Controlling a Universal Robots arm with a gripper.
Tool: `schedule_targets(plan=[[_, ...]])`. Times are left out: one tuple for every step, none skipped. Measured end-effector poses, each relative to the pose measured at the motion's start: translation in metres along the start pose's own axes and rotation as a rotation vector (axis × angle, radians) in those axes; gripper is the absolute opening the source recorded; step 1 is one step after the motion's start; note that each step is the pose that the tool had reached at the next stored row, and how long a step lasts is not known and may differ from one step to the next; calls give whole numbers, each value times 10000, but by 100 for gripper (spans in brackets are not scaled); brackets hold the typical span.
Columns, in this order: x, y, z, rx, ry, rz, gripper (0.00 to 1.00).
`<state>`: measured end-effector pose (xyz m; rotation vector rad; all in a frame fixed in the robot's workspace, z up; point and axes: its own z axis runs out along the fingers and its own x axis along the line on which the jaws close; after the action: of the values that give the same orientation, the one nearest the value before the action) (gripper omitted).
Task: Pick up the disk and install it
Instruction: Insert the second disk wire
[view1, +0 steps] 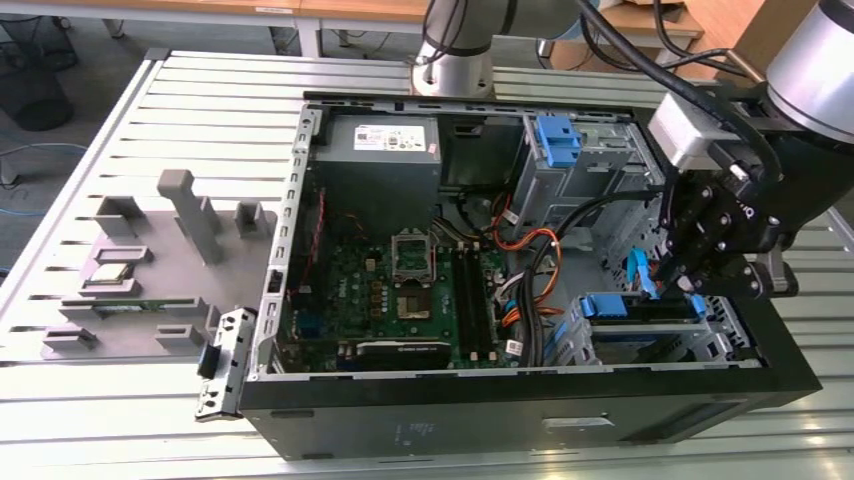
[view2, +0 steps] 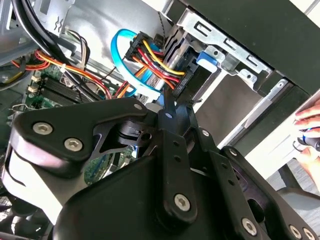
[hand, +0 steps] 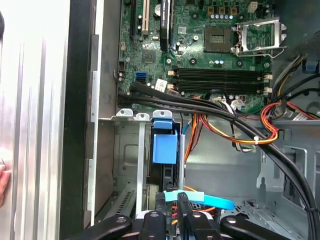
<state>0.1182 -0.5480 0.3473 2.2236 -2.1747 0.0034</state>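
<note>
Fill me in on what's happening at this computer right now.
A robot arm has its gripper lowered inside an open computer case, over the drive bay at the exterior view's right. The disk, with its blue plastic side rails, appears to sit in that bay's metal cage, beside a bundle of coloured cables and a light blue data cable. The gripper sits just above it. Whether it grips anything is not clear. The motherboard lies bare in the middle of the case.

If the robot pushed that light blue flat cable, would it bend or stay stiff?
Probably it would bend. The light blue flat cable already curves in a loop beside the drive cage, so it looks floppy. It seems thin and light, and its plugged end would likely hold it in place. The gripper is close above it.
</note>
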Motion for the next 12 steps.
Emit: schedule_targets(plan=[[0,0,-5,0,-30,0,24],[1,0,-7,1,-84,-2,24],[2,0,-8,3,-136,-3,24],[2,0,-9,3,-159,-3,24],[3,0,-9,4,-187,-4,24],[3,0,-9,4,-217,-5,24],[3,0,-10,5,-230,-5,24],[3,0,-10,5,-233,-5,24],[3,0,-10,5,-237,-5,24],[5,0,-9,5,-251,-5,24],[7,0,-8,6,-315,-7,24],[10,0,-9,9,-390,-8,24]])
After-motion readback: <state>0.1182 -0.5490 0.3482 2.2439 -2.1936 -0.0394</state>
